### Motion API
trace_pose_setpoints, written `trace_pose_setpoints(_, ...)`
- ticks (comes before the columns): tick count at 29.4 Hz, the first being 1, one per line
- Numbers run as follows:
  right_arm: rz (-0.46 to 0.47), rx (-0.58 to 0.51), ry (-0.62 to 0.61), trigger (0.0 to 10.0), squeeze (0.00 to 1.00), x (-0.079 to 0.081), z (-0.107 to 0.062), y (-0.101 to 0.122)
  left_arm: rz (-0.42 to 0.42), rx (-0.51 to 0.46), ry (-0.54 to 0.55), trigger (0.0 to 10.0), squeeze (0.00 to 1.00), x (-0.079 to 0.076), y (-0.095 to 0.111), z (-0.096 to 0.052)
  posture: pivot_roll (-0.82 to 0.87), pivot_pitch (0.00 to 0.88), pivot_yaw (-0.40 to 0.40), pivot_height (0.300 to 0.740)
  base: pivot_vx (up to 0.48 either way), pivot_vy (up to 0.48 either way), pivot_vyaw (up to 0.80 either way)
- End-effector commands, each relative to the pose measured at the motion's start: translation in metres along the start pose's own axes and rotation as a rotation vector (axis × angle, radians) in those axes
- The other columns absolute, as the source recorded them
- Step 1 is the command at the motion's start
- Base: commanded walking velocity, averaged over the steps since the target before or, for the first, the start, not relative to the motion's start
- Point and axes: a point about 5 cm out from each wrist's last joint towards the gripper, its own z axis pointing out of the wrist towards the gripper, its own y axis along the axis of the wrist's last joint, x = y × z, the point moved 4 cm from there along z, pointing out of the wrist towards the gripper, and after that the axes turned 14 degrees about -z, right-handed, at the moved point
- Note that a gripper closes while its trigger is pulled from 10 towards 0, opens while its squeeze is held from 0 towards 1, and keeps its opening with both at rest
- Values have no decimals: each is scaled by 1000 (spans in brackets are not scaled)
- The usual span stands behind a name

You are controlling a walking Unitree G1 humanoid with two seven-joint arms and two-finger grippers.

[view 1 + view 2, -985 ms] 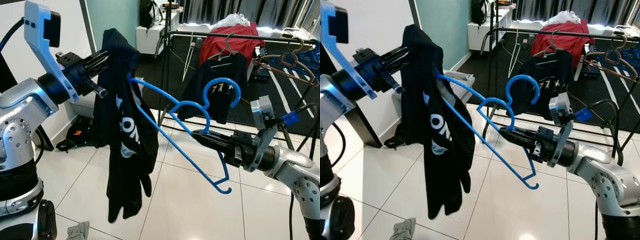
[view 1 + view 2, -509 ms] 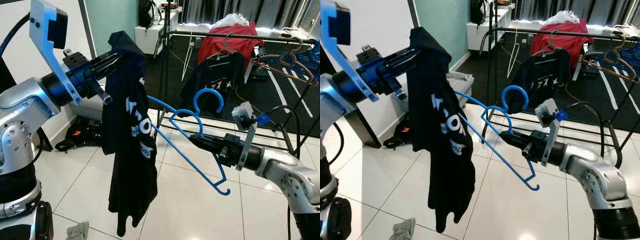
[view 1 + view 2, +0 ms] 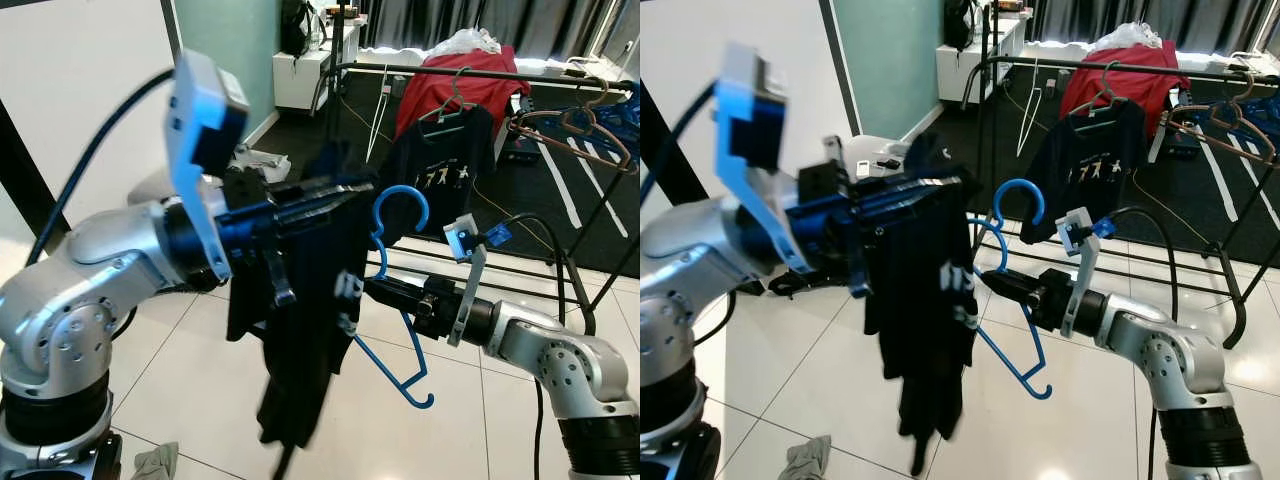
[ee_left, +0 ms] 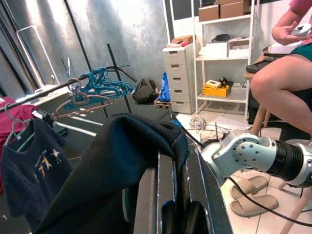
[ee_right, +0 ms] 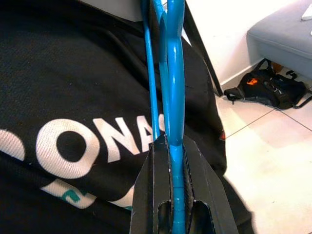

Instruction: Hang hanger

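Note:
My left gripper is shut on a black T-shirt with white lettering, which hangs from its fingers in front of me. My right gripper is shut on a blue plastic hanger, gripping it just under the hook. One arm of the hanger runs behind the T-shirt and is hidden by the cloth. The other arm points down to the right. A black clothes rack stands behind.
On the rack hang a red garment and a black T-shirt, with several empty hangers to the right. A grey cloth lies on the tiled floor. A person sits nearby. A black bag lies by a grey seat.
My left arm has swung right, carrying the black T-shirt up against the hanger. My right gripper has drawn in to the left, and the hanger's arm is now behind the shirt.

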Motion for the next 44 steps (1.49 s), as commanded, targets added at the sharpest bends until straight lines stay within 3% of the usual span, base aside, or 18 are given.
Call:
trace_pose_setpoints(1,-1,12,9,10000,0,2,-1,-2,20,38,-22,0,0,-5,-7,1,9,0,-19,740,0,0,0)
trace_pose_setpoints(4,-9,16,10,10000,0,2,-4,-3,30,72,1,0,0,0,-12,-1,9,0,-19,740,0,0,0)
trace_pose_setpoints(6,-1,-16,-11,10000,0,-4,-13,6,109,225,124,0,0,23,-35,-15,3,0,-16,740,0,0,0)
trace_pose_setpoints(9,8,-28,-18,10000,0,-6,-15,9,134,272,158,0,0,30,-42,-20,3,0,-16,740,0,0,0)
trace_pose_setpoints(12,68,-65,8,10000,0,-2,-13,15,229,412,241,0,0,46,-59,-31,3,0,-19,740,0,0,0)
trace_pose_setpoints(19,229,-231,94,10000,0,17,3,38,301,521,251,0,0,49,-77,-35,-1,0,-25,740,0,0,0)
trace_pose_setpoints(27,253,-229,98,10000,0,23,11,36,315,534,251,0,0,50,-80,-35,-6,2,-26,740,0,0,0)
trace_pose_setpoints(29,383,-190,-133,10000,0,0,29,17,338,512,261,0,0,53,-75,-35,-7,3,-31,740,0,0,0)
trace_pose_setpoints(30,383,-190,-133,10000,0,0,29,17,338,512,261,0,0,53,-75,-35,-7,3,-31,740,0,0,0)
trace_pose_setpoints(31,448,-190,-228,10000,0,-10,35,12,350,497,265,0,0,53,-72,-34,-4,3,-32,740,0,0,0)
trace_pose_setpoints(38,540,-160,-341,10000,0,-22,40,6,372,468,261,0,0,52,-65,-32,-3,2,-34,740,0,0,0)
trace_pose_setpoints(41,573,-115,-373,10000,0,-24,42,-1,381,451,254,0,0,50,-62,-31,-2,0,-41,740,0,0,0)
trace_pose_setpoints(44,633,-7,-449,10000,0,-28,45,-22,394,408,225,0,0,43,-54,-24,0,0,-48,740,0,0,0)
